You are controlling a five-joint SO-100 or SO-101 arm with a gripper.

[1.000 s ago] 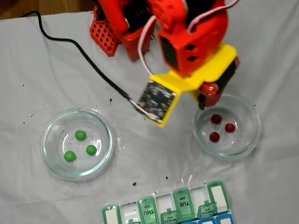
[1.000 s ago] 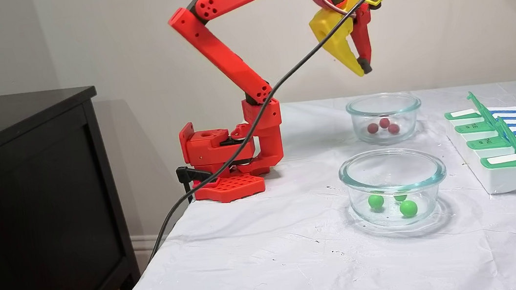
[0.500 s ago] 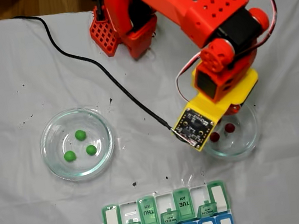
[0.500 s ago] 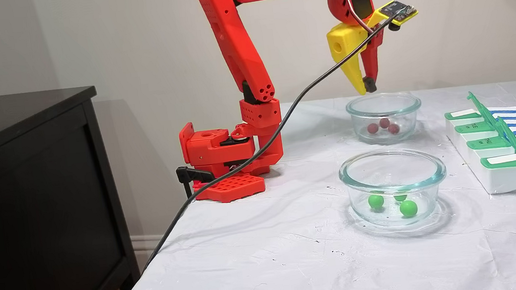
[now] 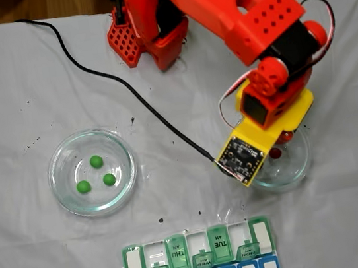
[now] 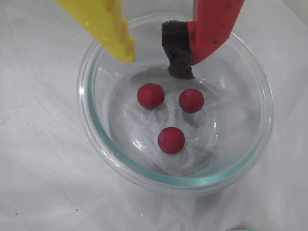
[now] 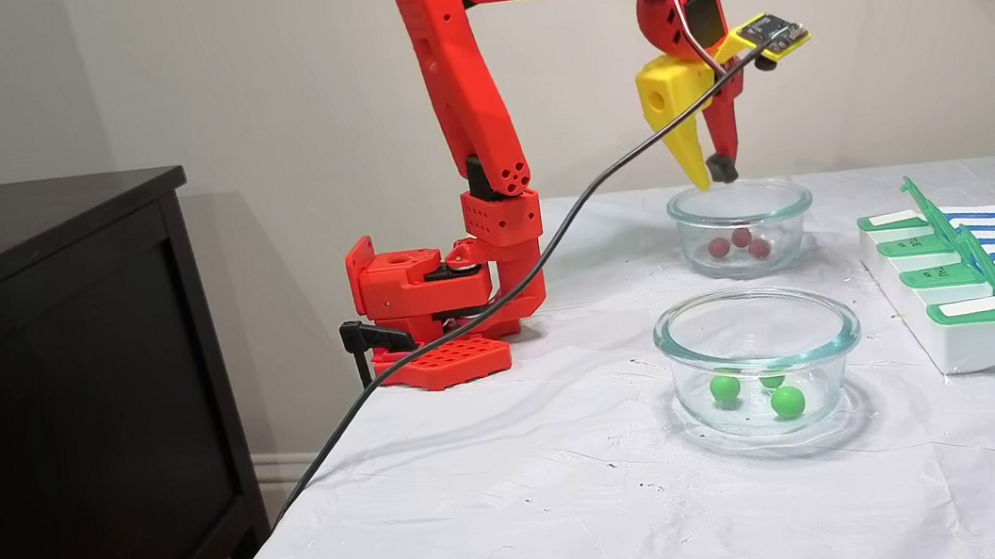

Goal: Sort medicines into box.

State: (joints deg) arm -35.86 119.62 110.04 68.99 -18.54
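The open, empty jaws of the gripper (image 6: 156, 62) hover just above a glass dish (image 6: 91, 125), three red balls (image 6: 150, 95) lying directly below their tips.

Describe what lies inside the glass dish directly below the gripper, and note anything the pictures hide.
In the wrist view the glass dish holds three red balls, all loose on its bottom. The open gripper hangs above them. In a fixed view the arm covers most of this dish.

Dark red medicines (image 6: 172, 139), yellow-and-red claw (image 6: 156, 60)
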